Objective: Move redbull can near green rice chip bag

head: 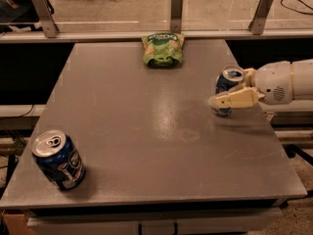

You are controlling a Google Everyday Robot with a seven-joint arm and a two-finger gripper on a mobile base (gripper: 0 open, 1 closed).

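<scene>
The redbull can stands upright on the grey table near its right edge, silver top showing. My gripper reaches in from the right, open, and straddles the can: one pale finger crosses in front of its lower body, and the other is mostly hidden behind it. The can still rests on the table. The green rice chip bag lies at the table's far edge in the middle, well apart from the can, to its left and further back.
A shorter, wider dark blue can stands at the front left corner. A low rail with metal posts runs behind the far edge. The right edge of the table is close beside the redbull can.
</scene>
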